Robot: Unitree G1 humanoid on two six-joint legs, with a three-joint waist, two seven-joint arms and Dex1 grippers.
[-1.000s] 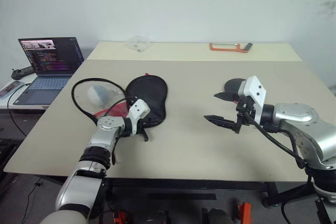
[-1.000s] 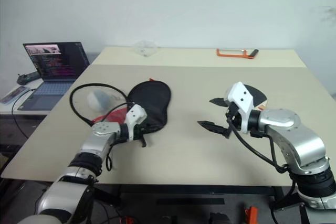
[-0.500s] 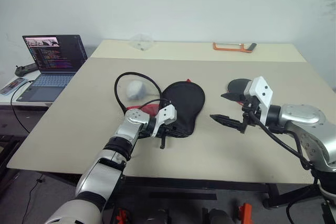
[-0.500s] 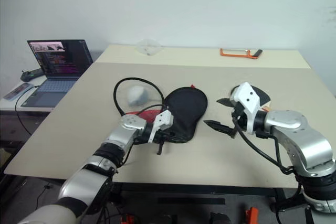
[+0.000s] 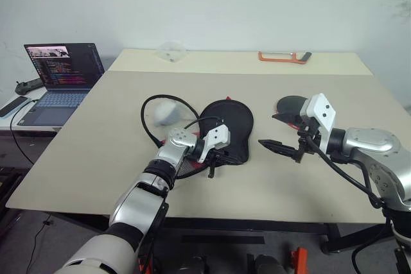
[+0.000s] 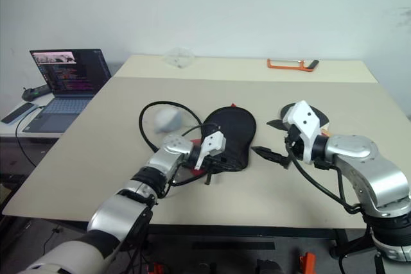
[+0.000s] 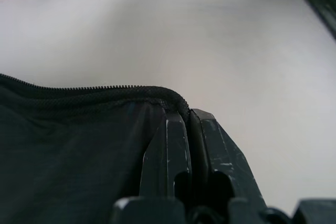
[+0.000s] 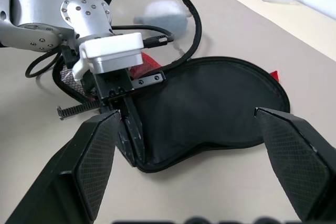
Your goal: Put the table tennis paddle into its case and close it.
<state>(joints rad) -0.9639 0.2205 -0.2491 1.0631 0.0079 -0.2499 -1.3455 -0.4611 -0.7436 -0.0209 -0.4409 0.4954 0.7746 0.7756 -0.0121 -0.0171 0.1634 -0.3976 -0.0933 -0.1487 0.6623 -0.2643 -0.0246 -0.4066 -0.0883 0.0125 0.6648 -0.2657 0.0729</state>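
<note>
Paddle (image 5: pixel 292 107), one, is lying on the worktop (image 5: pixel 257 184) mostly hidden behind the right end effector (image 5: pixel 277 134), whose fingers are standing wide apart, while the left end effector (image 5: pixel 214 162) is pinching the single black case (image 5: pixel 228 129) at its zippered edge.

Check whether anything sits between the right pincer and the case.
Nothing visible does. Bare table lies between the open right pincer and the case. The left pincer is shut on the case's narrow near end, off that line.
</note>
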